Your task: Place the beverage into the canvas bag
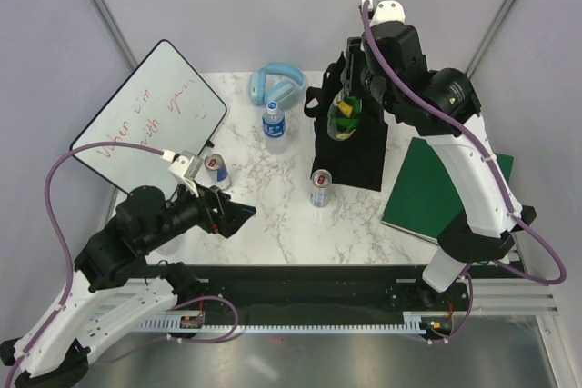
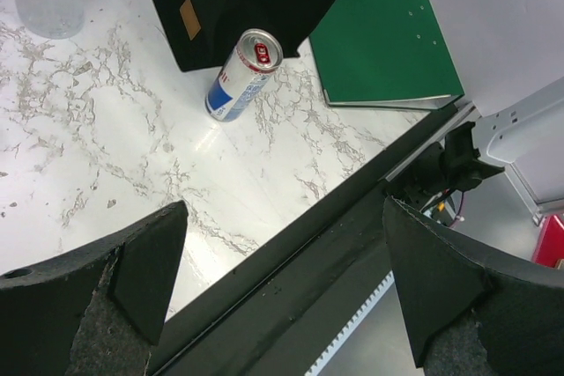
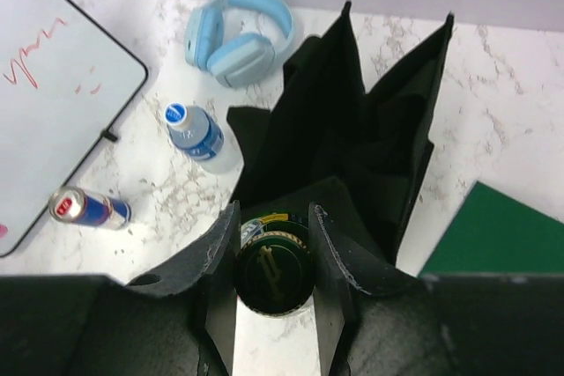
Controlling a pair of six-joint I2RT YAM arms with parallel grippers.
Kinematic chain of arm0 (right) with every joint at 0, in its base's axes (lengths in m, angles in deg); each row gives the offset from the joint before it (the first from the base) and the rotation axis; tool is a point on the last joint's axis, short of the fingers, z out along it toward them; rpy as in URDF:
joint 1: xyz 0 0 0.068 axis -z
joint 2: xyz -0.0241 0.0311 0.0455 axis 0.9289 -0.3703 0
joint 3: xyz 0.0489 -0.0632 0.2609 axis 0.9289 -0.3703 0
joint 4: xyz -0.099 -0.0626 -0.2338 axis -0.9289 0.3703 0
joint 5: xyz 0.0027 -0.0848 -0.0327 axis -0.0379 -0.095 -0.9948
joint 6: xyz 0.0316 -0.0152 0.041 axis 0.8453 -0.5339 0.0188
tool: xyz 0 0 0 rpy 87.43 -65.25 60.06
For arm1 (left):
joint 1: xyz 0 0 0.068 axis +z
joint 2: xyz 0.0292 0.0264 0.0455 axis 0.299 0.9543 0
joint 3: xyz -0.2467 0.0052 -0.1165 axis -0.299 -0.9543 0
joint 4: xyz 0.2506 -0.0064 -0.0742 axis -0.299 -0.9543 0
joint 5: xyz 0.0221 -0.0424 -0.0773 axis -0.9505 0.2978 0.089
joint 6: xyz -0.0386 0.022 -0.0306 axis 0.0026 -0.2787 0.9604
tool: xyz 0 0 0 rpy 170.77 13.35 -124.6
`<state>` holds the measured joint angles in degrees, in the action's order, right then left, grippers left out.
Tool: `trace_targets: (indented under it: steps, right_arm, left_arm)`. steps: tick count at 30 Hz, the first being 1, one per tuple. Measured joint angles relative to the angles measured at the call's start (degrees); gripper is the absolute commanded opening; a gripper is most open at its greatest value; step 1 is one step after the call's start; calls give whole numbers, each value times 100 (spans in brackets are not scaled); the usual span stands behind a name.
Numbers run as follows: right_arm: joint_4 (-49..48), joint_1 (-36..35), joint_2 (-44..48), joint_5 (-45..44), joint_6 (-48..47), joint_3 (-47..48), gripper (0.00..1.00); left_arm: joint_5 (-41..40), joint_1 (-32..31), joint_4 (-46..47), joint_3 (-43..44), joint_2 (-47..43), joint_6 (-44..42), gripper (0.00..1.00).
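Step in hand: insertion. The right gripper jaws clamp the green beverage at the canvas bag mouth. The left gripper jaws stand wide, empty. Next: lower clear of the rim, then release

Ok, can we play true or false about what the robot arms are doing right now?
1. The right gripper holds a green drink by the canvas bag. True.
2. The left gripper is squeezed shut. False: it is open and empty.
3. The headphones are red. False: they are light blue.
4. A can stands upright near the bag. True.
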<state>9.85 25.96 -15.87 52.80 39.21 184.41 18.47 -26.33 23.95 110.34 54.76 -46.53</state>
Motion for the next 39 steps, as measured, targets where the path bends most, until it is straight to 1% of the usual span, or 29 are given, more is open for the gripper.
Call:
trace_targets:
  steps: [5,11,17,19,24,29,35,37,39]
  right_arm:
    - [-597,15,79,-199,-151,0,0]
    - [-1283,37,173,-723,-588,-138,0]
    - [-1764,214,96,-1095,-1073,-170,0]
    - [-2011,319,109,-1130,-1169,-352,0]
    - [-2481,675,76,-997,-1364,-1056,0]
    - [-2887,925,13,-756,-1589,-1558,0]
    - [-3287,968,-96,-509,-1729,-1851,0]
    - [-3519,968,-63,-420,-1709,-2149,0]
    - [-3770,966,15,-304,-1659,-2636,0]
  left_arm:
    - [-68,0,-42,0,-7,-2,98]
    - [-105,0,-42,0,42,-2,99]
    - [-109,0,-42,2,57,-4,99]
    - [-109,0,-42,2,57,-4,99]
    - [-125,0,-42,2,68,-7,99]
    - [-149,0,-44,2,168,-7,99]
    - [-155,0,-52,2,197,-9,99]
    - [-157,0,-55,2,197,-7,99]
    - [-157,0,-57,2,197,-7,99]
